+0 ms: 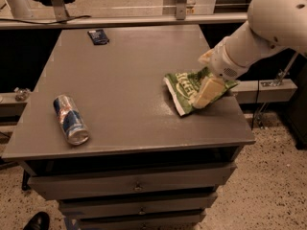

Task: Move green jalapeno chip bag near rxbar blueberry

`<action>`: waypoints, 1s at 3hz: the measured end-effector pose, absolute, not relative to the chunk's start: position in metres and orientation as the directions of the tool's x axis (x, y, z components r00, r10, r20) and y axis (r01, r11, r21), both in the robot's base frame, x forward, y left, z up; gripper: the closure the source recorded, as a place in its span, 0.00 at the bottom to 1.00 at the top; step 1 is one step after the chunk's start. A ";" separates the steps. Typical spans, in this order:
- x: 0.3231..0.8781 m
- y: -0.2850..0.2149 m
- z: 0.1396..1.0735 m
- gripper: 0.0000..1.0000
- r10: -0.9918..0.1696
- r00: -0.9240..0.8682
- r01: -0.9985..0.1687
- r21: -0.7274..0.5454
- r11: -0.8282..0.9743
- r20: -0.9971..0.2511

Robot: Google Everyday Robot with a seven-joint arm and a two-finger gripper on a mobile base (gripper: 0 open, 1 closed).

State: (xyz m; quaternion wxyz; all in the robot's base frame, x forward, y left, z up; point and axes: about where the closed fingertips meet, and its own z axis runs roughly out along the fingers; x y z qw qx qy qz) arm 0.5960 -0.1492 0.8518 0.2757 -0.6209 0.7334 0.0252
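The green jalapeno chip bag [182, 89] lies crumpled on the right side of the grey table [129, 80], near its right edge. My gripper [205, 93] comes in from the right on a white arm [259, 32] and sits over the right half of the bag, covering part of it. The rxbar blueberry [98, 36] is a small dark-blue wrapper lying flat at the table's far left corner, well away from the bag.
A blue-and-silver drink can [70, 119] lies on its side near the table's front left edge. Drawers [134, 186] sit under the tabletop. A metal rail [120, 20] runs behind the table. A shoe [36, 221] shows at the bottom left.
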 end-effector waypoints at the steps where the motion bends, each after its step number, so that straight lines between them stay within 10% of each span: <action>1: 0.604 -0.145 0.842 0.42 -0.897 -0.079 -0.930 -0.291 0.223 -0.434; 3: 0.612 -0.147 0.842 0.88 -0.901 -0.082 -0.931 -0.290 0.222 -0.426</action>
